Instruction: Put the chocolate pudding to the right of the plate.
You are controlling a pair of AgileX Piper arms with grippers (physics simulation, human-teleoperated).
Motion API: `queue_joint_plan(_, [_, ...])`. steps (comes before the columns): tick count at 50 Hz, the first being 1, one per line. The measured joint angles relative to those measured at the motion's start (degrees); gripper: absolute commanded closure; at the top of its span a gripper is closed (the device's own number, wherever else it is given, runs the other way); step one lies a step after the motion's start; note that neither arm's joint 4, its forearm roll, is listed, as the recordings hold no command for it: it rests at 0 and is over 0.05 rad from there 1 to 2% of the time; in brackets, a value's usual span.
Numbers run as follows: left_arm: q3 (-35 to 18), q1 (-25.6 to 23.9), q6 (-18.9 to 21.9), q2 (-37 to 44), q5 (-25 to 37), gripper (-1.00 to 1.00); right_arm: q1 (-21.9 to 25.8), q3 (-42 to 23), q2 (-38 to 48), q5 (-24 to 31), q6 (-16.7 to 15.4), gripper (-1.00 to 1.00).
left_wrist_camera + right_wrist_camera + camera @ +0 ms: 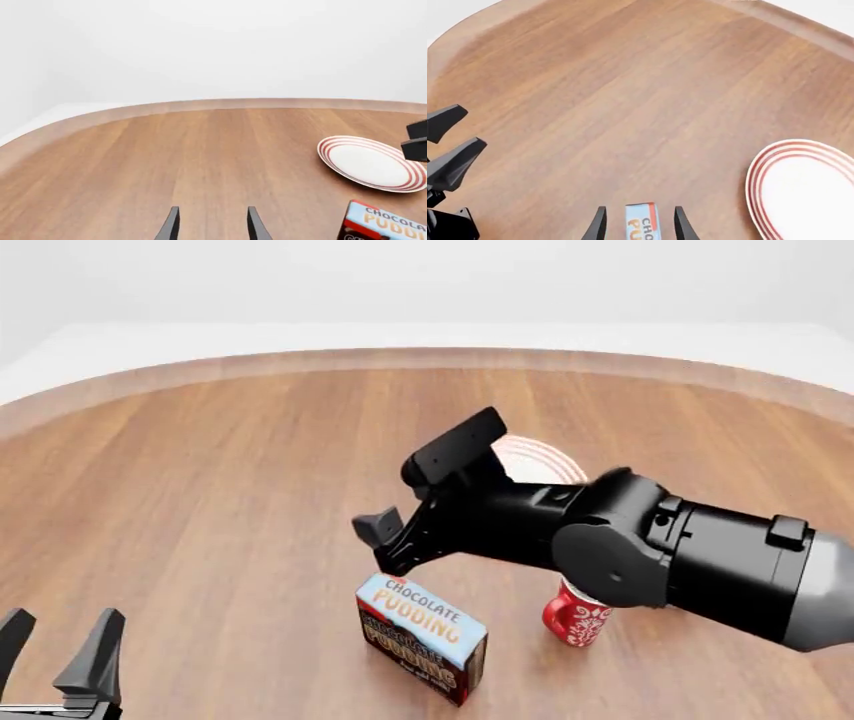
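**Right hand poised over the pudding carton, grasp not yet made**

While the right hand (420,505) hangs above the chocolate pudding (422,635), its two fingers stand spread apart and hold nothing; the right wrist view shows the carton's blue top sitting in the gap between the fingertips, below them. The carton rests on the wooden surface (200,490), on the near side of the plate (541,458), which is mostly hidden behind the right arm in the front view. A red patterned mug (577,617) stands just beside the carton on its right, under the arm.

The left hand (60,655) waits near the front-left edge, well apart from everything, its fingers also parted and empty.

The risks, as I judge them:

- The carton lies at an angle in the front view. If the fingers come down misaligned with its sides, they may catch a corner and twist or tip it instead of clamping it.
- The mug stands on the way to the spot right of the plate. A low carry could knock it over.
- The arm hides the plate and the target spot from the front camera, so the carton could be set down on the plate's rim.
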Motion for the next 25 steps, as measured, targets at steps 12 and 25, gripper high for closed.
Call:
queue_joint_plan(12, [0.0, 0.0, 0.0, 0.0, 0.0, -1.0, 0.44, 1.56, 2.16, -1.64, 1.04, -1.0])
queue_joint_plan(25, [0.0, 0.0, 0.0, 0.0, 0.0, -1.0, 0.59, 2.66, 4.67, -3.28, 1.75, -1.0])
